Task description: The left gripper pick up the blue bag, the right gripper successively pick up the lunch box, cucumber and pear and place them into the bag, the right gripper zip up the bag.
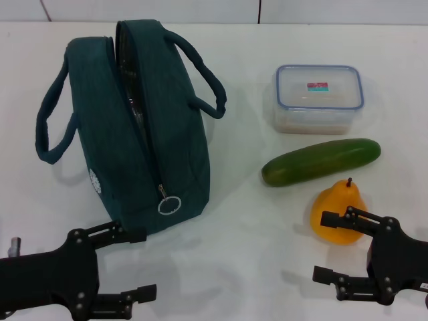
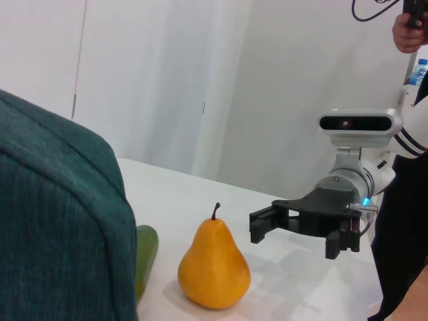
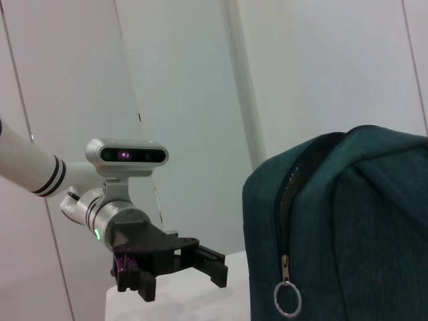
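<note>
Teal fabric marks the blue bag (image 1: 134, 127), which stands upright on the left half of the counter (image 1: 241, 227), nearer the far edge than the near one. Its zipper is run open along the top, a strip of silver lining shows in the gap, and the ring pull (image 1: 169, 204) hangs at the end facing the robot. Its 2 loop handles splay to either side, so the mouth looks free for loading.

On the right half, the 3 items lie well apart from the bag. The lunch box (image 1: 319, 97) sits closest to the far edge, lid on. The cucumber (image 1: 321, 162) lies just in front of it, slanted. The pear (image 1: 339, 214) stands upright nearest the near edge, stem up. That order from far to near matches the order of loading, which probably keeps each pick unobstructed.

The left gripper (image 1: 137, 264) hovers low at the near left corner, fingers spread apart and holding nothing, its upper finger close to the bag's near end. The right gripper (image 1: 329, 246) hovers at the near right corner, fingers likewise parted and empty, just beside the pear. Nothing has been lifted yet; grasping the bag appears to be the step in hand.
</note>
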`<state>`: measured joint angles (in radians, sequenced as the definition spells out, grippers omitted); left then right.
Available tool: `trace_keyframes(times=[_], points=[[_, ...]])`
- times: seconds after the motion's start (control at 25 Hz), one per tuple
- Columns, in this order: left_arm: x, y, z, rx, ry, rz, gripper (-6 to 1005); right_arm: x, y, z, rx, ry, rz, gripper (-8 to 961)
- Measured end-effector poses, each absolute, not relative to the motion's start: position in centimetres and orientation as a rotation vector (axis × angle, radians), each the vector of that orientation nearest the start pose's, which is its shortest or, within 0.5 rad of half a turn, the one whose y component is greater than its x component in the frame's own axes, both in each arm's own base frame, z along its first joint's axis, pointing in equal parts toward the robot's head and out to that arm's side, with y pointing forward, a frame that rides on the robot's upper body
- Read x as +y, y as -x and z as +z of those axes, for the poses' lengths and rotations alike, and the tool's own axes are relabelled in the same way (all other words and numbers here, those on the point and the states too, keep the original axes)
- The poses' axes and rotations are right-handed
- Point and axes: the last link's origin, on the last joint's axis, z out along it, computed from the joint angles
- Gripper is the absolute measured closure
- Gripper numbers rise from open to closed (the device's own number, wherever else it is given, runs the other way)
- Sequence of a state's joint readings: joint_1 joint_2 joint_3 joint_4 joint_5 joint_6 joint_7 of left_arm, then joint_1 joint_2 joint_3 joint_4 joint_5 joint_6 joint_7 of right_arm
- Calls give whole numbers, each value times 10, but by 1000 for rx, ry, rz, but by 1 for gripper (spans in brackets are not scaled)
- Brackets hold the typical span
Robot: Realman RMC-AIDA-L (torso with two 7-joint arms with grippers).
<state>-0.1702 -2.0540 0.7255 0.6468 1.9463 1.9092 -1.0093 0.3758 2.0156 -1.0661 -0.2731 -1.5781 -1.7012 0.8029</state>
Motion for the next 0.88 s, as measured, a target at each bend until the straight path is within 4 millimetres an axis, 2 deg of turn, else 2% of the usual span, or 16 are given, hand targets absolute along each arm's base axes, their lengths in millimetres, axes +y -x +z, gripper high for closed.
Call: trace_keyframes(times=[0.24,0.56,0.68,0.88], points=[[191,322,15,-456,2769,-907,130,236,-288,-40,322,2771,1024,98],[183,320,34,-472,2698,-1034,133,236,-288,-40,320,2770,1028,100],[183,321,49,-614,2611,-1119,134,236,-288,-39,320,2765,1031,100],[199,322,85,-862,2381,-1300,137,236,-288,-39,321,2761,1033,102]])
